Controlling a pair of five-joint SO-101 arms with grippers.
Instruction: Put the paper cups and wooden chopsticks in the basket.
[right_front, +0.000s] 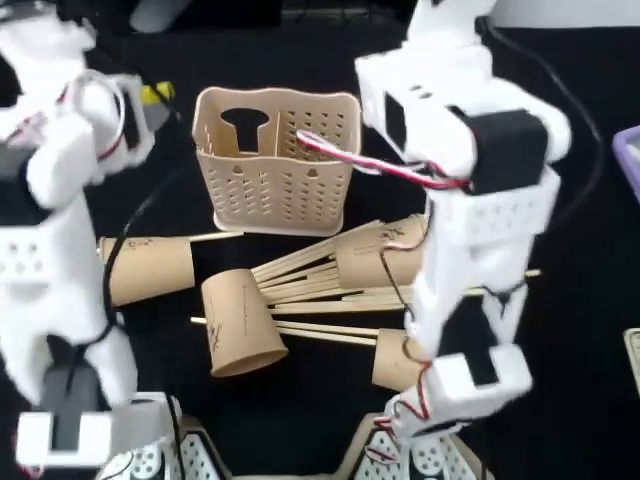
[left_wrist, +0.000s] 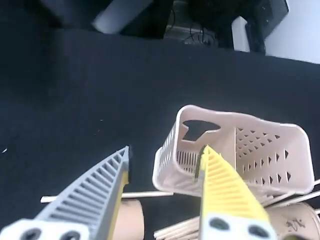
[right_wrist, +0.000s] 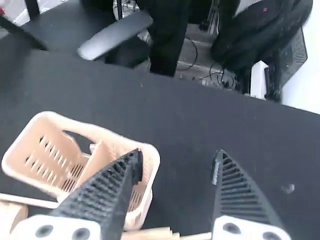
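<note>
A beige perforated basket (right_front: 275, 160) with a divider stands upright at the back middle of the black table. In front of it several paper cups lie on their sides, among them one at the left (right_front: 148, 268) and one in the middle (right_front: 240, 325). A loose pile of wooden chopsticks (right_front: 310, 290) lies among the cups. My left gripper (left_wrist: 166, 150) hangs open and empty above the table, short of the basket (left_wrist: 235, 155). My right gripper (right_wrist: 178, 152) is also open and empty, raised beside the basket (right_wrist: 55, 150).
The left arm (right_front: 60, 200) stands tall at the left edge and the right arm (right_front: 470, 200) rises over the right-hand cups. A purple object (right_front: 630, 155) sits at the far right edge. Chairs and cables lie beyond the table's back edge.
</note>
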